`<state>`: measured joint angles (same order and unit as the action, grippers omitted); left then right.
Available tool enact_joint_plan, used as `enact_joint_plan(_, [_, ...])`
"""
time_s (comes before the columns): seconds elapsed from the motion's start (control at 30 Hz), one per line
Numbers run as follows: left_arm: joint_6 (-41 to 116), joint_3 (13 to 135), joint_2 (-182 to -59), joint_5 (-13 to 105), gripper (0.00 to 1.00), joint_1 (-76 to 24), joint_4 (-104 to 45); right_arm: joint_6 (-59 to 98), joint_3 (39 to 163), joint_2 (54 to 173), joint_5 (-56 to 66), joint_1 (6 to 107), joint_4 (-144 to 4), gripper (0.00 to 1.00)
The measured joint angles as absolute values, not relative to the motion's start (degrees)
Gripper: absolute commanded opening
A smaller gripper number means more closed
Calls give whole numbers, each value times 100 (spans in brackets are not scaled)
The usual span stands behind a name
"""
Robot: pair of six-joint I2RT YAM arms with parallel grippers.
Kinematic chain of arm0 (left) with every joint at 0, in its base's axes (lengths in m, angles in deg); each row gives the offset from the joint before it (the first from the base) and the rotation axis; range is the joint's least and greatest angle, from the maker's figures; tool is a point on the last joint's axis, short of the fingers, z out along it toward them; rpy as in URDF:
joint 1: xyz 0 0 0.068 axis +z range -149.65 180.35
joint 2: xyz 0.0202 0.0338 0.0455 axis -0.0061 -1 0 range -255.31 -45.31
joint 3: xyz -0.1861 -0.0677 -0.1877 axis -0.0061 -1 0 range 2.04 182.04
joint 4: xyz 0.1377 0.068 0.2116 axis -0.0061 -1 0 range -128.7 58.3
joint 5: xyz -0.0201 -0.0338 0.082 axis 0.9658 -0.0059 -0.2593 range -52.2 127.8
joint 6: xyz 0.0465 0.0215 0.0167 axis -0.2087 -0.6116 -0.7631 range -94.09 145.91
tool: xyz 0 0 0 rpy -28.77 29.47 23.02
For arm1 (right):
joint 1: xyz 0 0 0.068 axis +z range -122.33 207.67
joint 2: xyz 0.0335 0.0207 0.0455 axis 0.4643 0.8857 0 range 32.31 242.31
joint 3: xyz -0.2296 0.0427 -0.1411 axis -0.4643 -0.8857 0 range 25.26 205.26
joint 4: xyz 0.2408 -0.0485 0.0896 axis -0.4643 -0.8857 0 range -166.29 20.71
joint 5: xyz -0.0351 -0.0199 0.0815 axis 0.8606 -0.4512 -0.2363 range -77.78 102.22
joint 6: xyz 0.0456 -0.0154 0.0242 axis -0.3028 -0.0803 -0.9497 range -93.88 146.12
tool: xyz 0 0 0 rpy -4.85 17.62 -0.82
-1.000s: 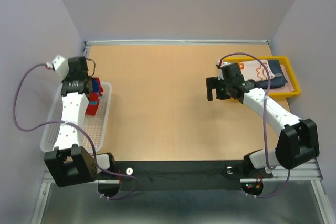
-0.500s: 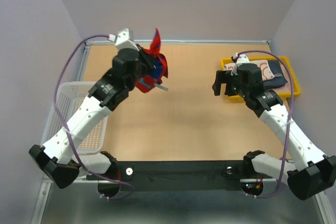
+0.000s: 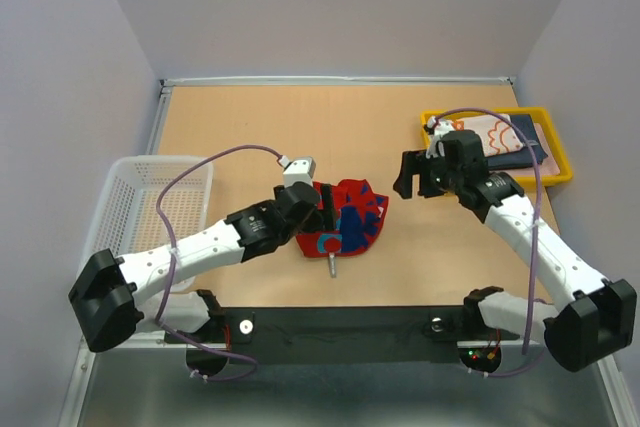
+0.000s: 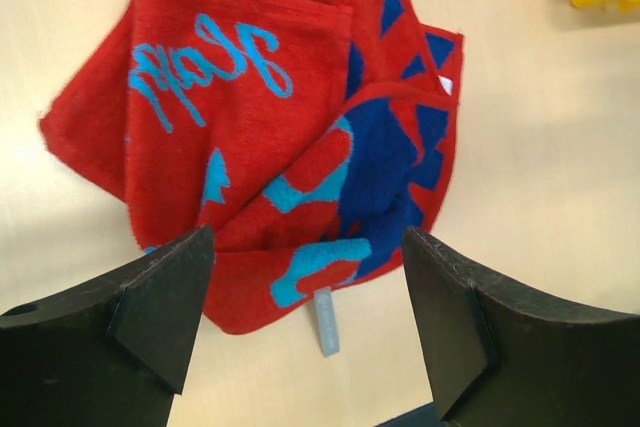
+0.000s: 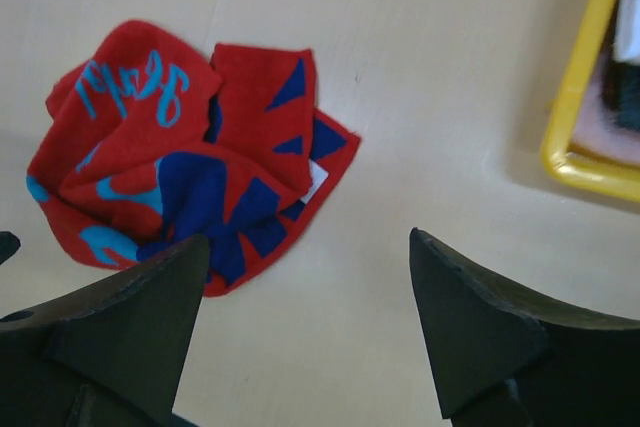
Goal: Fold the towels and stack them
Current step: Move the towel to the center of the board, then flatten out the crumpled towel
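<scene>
- At table centre, near side: crumpled red terry towel with blue patches (image 3: 350, 219) lies just beneath left gripper (image 4: 308, 247), framed by its fingers (image 4: 150, 297).
- Surface: light wooden tabletop (image 3: 270, 127); white mesh basket (image 3: 160, 160) left, yellow plastic tray (image 3: 500, 111) right; pale grey walls (image 3: 330, 7).
- Left gripper: jaws wide, clasping nothing.
- Farther right, right gripper (image 3: 408, 175): jaws wide, empty, hovers clear of towel.

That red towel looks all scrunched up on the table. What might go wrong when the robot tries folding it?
The red towel lies crumpled in overlapping layers, so the open left hand may pinch several at once, not one corner. The grey loop at its edge might snag a finger.
</scene>
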<state>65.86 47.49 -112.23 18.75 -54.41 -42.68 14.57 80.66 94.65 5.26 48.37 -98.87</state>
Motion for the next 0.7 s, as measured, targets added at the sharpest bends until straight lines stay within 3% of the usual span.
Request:
enact_joint_plan(0.23, [6677, 4754, -11918, 2067, 79, -5686, -4262, 1335, 7602, 10418, -20, 4877, -9924, 71])
enact_joint_plan(0.4, [6643, 4815, -12359, 1986, 80, -5677, -4410, 1307, 7578, 11168, 137, 4951, -9754, 47])
enact_joint_plan(0.7, [5108, 6872, -13183, 2098, 84, -4943, -4334, 1400, 8005, 12405, 563, 4999, -9113, 47])
